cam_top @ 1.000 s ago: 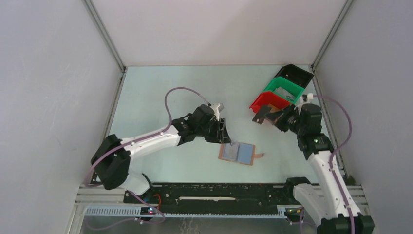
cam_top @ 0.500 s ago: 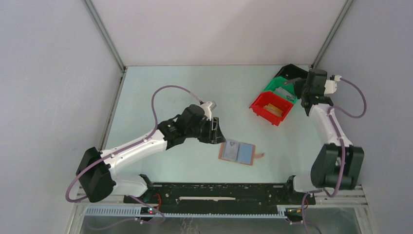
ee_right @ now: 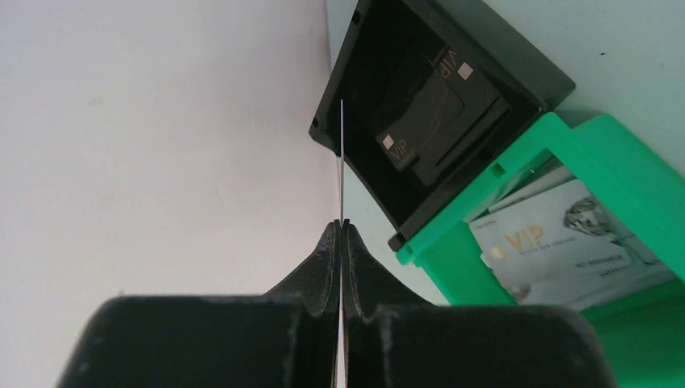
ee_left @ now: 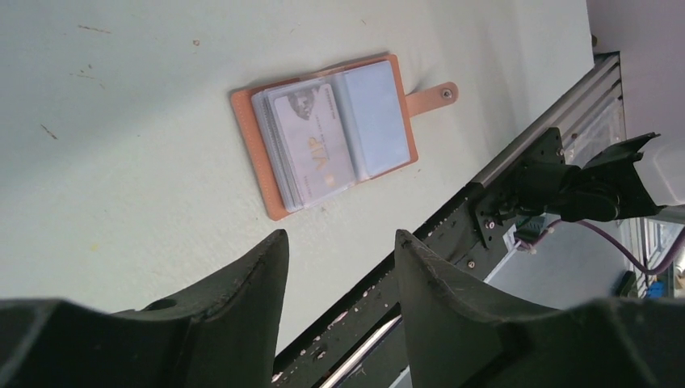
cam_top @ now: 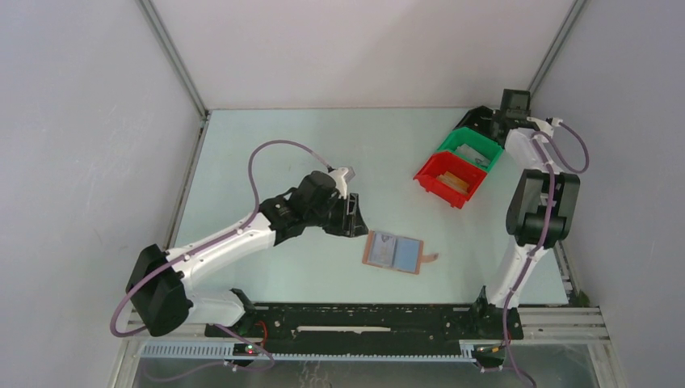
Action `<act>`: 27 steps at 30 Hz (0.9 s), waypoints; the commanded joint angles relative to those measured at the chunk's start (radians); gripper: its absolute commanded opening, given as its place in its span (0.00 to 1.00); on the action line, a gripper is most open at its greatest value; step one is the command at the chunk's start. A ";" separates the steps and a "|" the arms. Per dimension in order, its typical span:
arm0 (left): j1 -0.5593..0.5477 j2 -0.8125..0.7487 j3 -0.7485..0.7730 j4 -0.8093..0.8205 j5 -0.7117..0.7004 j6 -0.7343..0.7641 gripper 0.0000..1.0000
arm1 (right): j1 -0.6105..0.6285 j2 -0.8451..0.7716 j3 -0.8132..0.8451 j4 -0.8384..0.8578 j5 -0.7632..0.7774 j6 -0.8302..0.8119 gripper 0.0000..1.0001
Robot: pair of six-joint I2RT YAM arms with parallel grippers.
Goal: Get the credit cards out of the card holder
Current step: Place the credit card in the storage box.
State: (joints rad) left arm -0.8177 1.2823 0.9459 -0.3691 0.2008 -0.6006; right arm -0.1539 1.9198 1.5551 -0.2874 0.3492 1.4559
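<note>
- The card holder (cam_top: pixel 393 252) lies open and flat on the surface (cam_top: pixel 283 145), towards the near edge, with its strap tab pointing to the right.
- The left tool (cam_top: pixel 353 217) hovers just left of the holder and a little farther back. Its fingers are parted with nothing between them, and it does not touch the holder.
- In the left wrist view the holder (ee_left: pixel 327 133) lies ahead of the fingertips, with a pale card (ee_left: pixel 315 149) in its left-hand sleeves.
- The right tool (ee_right: pixel 341 225) is at the far right corner, well apart from the holder. It is pinched closed on a thin card (ee_right: pixel 342 162) seen edge-on, beside the black bin (ee_right: pixel 501 56).
- A black card (ee_right: pixel 420 113) lies inside that bin.
- A pale card lies in the green bin (ee_right: pixel 598 162) next to it.
</note>
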 commanded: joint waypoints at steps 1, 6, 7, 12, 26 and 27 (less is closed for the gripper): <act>0.023 -0.030 0.023 0.000 -0.014 0.021 0.57 | 0.014 0.073 0.086 -0.104 0.095 0.172 0.00; 0.029 -0.077 -0.005 0.019 -0.054 -0.003 0.59 | 0.032 0.132 0.085 -0.082 0.119 0.317 0.00; 0.029 -0.090 -0.017 0.027 -0.060 -0.006 0.60 | 0.036 0.145 0.092 -0.081 0.122 0.339 0.00; 0.029 -0.135 -0.057 0.048 -0.105 0.004 0.62 | 0.058 0.204 0.187 -0.133 0.186 0.380 0.00; 0.041 -0.170 -0.081 0.042 -0.174 -0.021 0.64 | 0.039 0.249 0.178 -0.112 0.186 0.436 0.23; 0.045 -0.143 -0.066 0.022 -0.156 -0.020 0.64 | 0.034 0.243 0.157 -0.089 0.171 0.431 0.28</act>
State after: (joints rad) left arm -0.7868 1.0935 0.8173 -0.2989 0.0364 -0.6281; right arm -0.1047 2.1704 1.7535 -0.4191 0.4961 1.8725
